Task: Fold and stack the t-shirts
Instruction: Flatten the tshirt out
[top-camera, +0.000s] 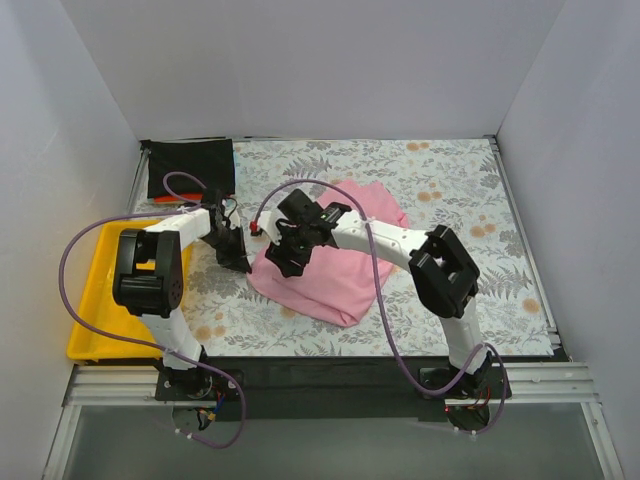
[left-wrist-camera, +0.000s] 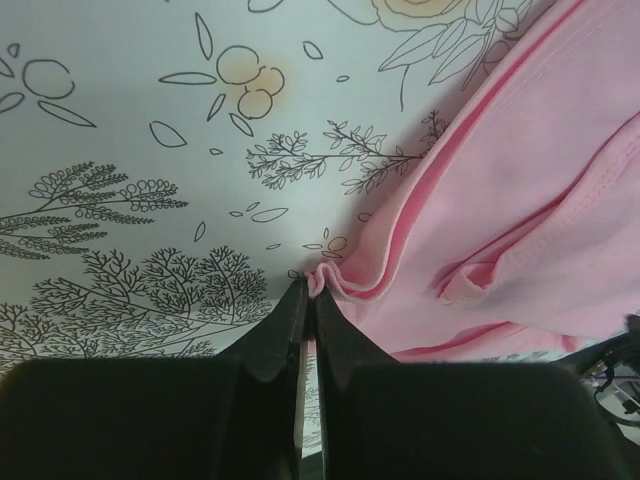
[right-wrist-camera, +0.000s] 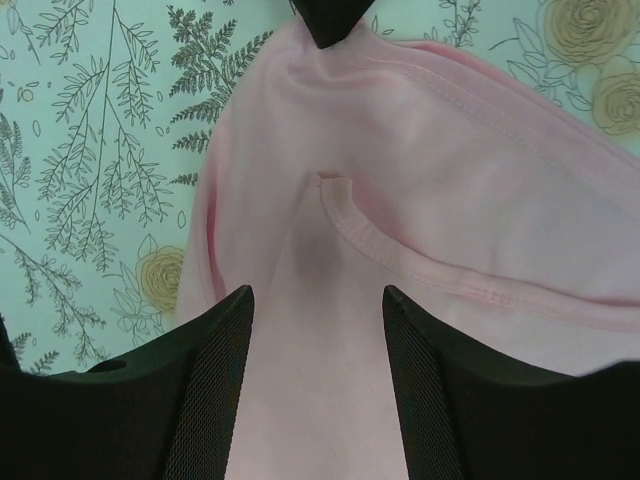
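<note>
A light pink t-shirt (top-camera: 335, 262) lies crumpled in the middle of the floral table cloth. My left gripper (top-camera: 236, 257) is at the shirt's left edge and is shut on a small pinch of its pink hem (left-wrist-camera: 325, 278); the jaws are closed together (left-wrist-camera: 310, 290). My right gripper (top-camera: 291, 262) hovers open over the shirt's left part, its fingers spread either side of flat pink cloth (right-wrist-camera: 315, 292) near a stitched hem (right-wrist-camera: 420, 270). A black t-shirt (top-camera: 190, 166) lies folded at the far left corner, with an orange-red cloth (top-camera: 177, 200) showing at its near edge.
A yellow plastic tray (top-camera: 92, 300) sits at the left, partly under the left arm. The grey-and-orange floral table cloth (top-camera: 470, 200) covers the table. White walls close in the back and both sides. The left gripper's tip shows at the top of the right wrist view (right-wrist-camera: 330, 20).
</note>
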